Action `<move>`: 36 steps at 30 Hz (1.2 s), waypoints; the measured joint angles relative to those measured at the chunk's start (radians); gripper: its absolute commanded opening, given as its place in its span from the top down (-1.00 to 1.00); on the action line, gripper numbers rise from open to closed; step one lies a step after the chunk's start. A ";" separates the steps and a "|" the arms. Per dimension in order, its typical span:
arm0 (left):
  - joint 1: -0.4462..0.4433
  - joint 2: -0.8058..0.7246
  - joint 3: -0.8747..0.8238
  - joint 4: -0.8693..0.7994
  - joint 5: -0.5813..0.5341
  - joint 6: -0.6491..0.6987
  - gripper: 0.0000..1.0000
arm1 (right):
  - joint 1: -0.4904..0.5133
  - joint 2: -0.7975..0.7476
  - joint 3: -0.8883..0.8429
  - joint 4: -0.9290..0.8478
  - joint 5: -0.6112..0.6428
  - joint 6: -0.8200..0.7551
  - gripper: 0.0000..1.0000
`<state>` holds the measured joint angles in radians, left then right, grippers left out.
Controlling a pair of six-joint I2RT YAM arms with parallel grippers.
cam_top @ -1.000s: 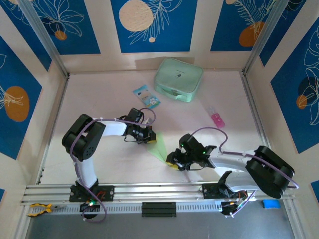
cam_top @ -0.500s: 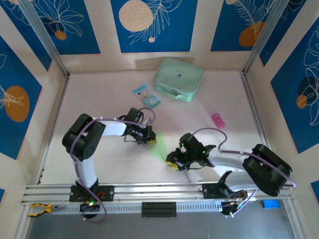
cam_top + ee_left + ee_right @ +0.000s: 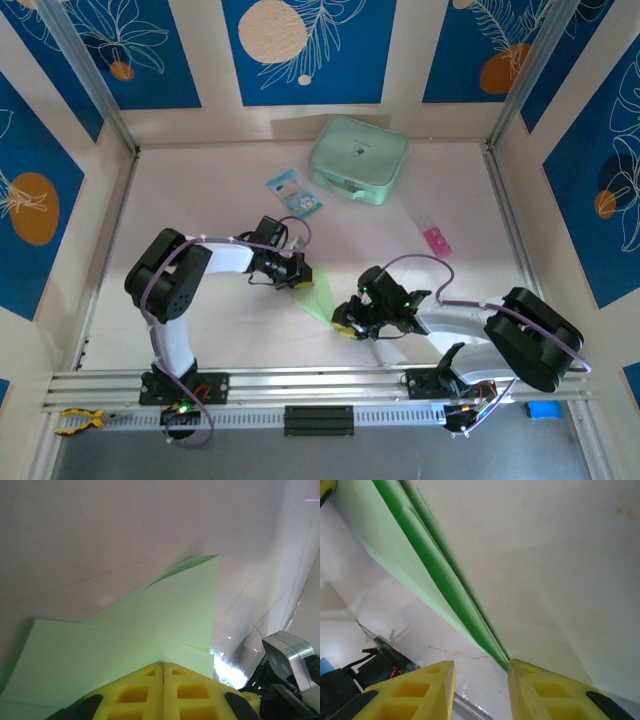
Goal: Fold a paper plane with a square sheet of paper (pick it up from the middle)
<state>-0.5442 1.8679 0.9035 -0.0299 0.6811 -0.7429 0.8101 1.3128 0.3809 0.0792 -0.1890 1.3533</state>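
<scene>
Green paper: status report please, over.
Left gripper shut on green paper. Right gripper open at its folded edge. Paper partly folded, layered. Mint case far back, apart from it.

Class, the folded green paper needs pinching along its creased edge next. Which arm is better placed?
Right. The right claw stands open, and the creased edge of the folded green paper runs up to its gap. The left claw is shut on the other end.

Your left arm (image 3: 172, 290) and right arm (image 3: 505, 335) each have white links, bulky black joints and thin purple cables (image 3: 420, 261) looping alongside (a small green light (image 3: 183, 408) glows at the left base). The fingers (image 3: 135, 695) are yellow, moulded with square hollows.
</scene>
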 measured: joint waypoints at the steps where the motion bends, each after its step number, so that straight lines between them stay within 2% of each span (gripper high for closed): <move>1: 0.000 0.000 0.000 0.000 0.000 0.000 0.98 | 0.000 0.000 0.016 -0.026 0.013 -0.016 0.31; 5: 0.001 0.000 0.000 0.000 0.000 0.000 0.98 | -0.018 0.003 0.094 -0.101 0.052 -0.099 0.31; 11: 0.001 0.000 0.000 0.000 0.003 -0.003 0.97 | -0.053 0.099 0.182 -0.102 0.057 -0.198 0.24; 18: 0.001 0.000 -0.002 0.005 0.003 -0.008 0.98 | -0.060 0.196 0.220 -0.102 0.069 -0.243 0.21; 26: 0.002 0.000 -0.003 0.007 0.007 -0.010 0.98 | -0.058 0.200 0.223 -0.103 0.064 -0.258 0.23; 36: 0.003 0.000 -0.003 0.008 0.008 -0.011 0.98 | -0.055 0.154 0.212 -0.096 0.119 -0.313 0.19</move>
<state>-0.5411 1.8679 0.9009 -0.0223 0.6888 -0.7536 0.7551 1.4673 0.5930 -0.0170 -0.0704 1.0401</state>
